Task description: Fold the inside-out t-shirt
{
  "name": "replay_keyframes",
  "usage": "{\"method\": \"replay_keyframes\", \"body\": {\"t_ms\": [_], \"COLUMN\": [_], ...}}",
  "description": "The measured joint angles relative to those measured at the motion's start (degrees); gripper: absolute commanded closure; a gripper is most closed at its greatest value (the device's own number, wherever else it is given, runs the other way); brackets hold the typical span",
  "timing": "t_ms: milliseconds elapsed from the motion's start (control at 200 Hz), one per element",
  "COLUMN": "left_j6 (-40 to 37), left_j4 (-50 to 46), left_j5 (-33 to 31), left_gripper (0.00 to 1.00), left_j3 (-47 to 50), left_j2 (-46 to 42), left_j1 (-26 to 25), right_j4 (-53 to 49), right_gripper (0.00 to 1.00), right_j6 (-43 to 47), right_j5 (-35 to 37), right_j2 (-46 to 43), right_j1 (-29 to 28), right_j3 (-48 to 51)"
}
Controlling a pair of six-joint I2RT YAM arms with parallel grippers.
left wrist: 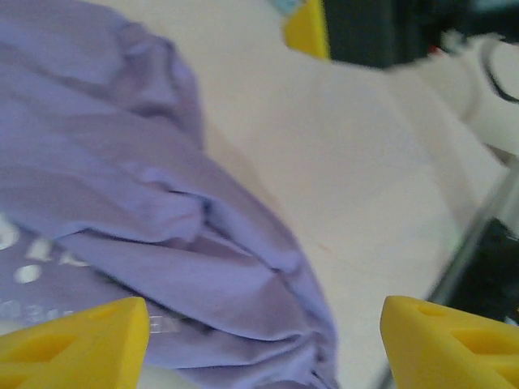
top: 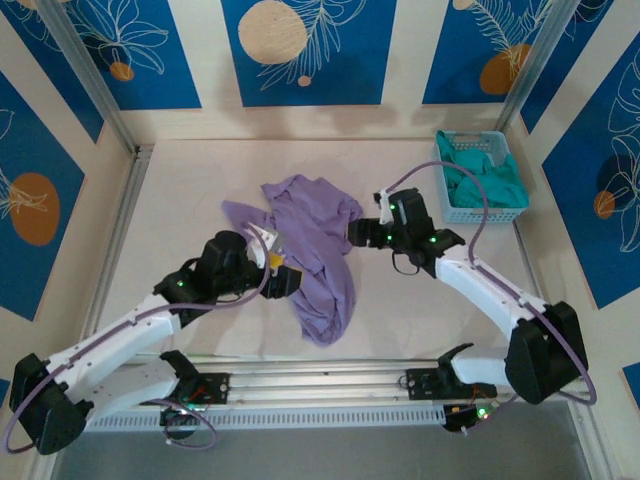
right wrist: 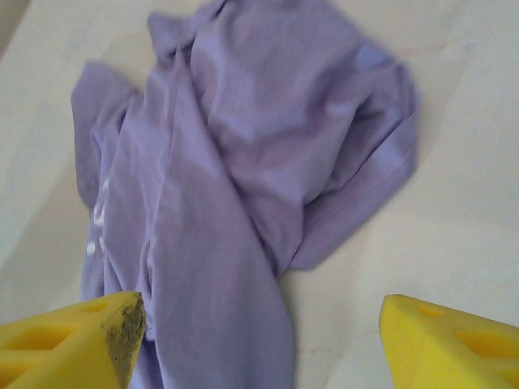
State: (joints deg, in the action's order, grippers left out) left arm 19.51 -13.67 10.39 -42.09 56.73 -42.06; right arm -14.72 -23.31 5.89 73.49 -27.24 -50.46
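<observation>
The inside-out t-shirt (top: pixel 312 252) is a crumpled lavender heap in the middle of the table, with a long tail trailing toward the near edge. My left gripper (top: pixel 274 263) sits at the shirt's left side. In the left wrist view its yellow fingers (left wrist: pixel 81 340) stand wide apart, so the left gripper (left wrist: pixel 263 344) is open over folds of the shirt (left wrist: pixel 162 203) with faint white lettering (left wrist: pixel 24 271). My right gripper (top: pixel 358 233) is at the shirt's right edge. In the right wrist view the right gripper (right wrist: pixel 263 340) is open above the shirt (right wrist: pixel 243 162), holding nothing.
A light blue basket (top: pixel 498 140) holding a teal-green garment (top: pixel 485 180) stands at the back right. Bare table (top: pixel 180 220) lies to the left of the shirt and between shirt and basket. A metal rail (top: pixel 320 380) runs along the near edge.
</observation>
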Motion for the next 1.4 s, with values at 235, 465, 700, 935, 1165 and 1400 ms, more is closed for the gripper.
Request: {"method": "replay_keyframes", "body": {"t_ms": [235,465,700,935,1165,1400], "left_j6": [4.44,9.86,11.69,11.52,10.93,6.6], "left_j4": [2.69,12.68,16.81,19.1,18.56,12.61], "left_j5": [-2.12,-1.97,-4.81,-3.98,-5.11,-12.83], "left_gripper": [0.29,0.38,0.73,1.0,1.0,0.54], "left_j3": [0.85,1.97,-0.98,-1.09,2.21,2.62], "left_j2": [15.93,24.28,34.01,32.87,16.79,16.46], "left_j1": [0.04,0.02,0.31,6.99,13.46,13.84], "right_j4": [0.22,2.32,3.96,5.53,8.39,13.53], "right_gripper": [0.35,0.8,0.94,1.0,1.0,1.0], "right_j6": [0.07,-1.11,-1.25,-1.81,-3.1,-5.35], "right_j5": [-1.49,-0.33,-1.22,-8.46,-14.19,-19.63], "right_j2": [9.16,19.78,14.78,2.97,-5.81,-2.43], "right_j1": [-8.9,-10.25,-8.59,-3.08,-0.48,-0.15], "right_j3": [0.74,-0.66,0.74,5.75,9.9,11.61]}}
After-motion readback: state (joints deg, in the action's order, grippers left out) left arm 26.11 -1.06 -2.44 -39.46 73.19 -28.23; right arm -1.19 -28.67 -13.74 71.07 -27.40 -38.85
